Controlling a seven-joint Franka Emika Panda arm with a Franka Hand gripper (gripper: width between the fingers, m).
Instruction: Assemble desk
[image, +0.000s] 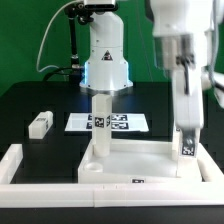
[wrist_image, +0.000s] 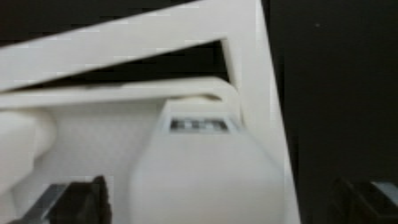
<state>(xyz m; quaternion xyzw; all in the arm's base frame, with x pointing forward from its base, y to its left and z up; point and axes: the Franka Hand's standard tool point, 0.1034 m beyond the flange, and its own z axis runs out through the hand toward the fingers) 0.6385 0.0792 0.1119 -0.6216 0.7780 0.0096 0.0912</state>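
The white tabletop panel (image: 140, 160) lies flat inside the front wall. One white leg block (image: 101, 122) stands upright on its left part. A second leg block (image: 187, 150) with a marker tag stands at the panel's right corner, under my gripper (image: 186, 130). In the wrist view this tagged leg (wrist_image: 199, 140) fills the space between my dark fingertips (wrist_image: 80, 200), and my gripper (wrist_image: 217, 205) is open around it, with a gap showing on one side. The tabletop's rim (wrist_image: 254, 60) runs past the leg. A third leg block (image: 40, 124) lies loose on the black table at the exterior view's left.
The marker board (image: 125, 122) lies flat behind the tabletop. A long low white border wall (image: 60, 185) runs along the front and turns up the exterior view's left side. The robot's base (image: 105, 60) stands at the back.
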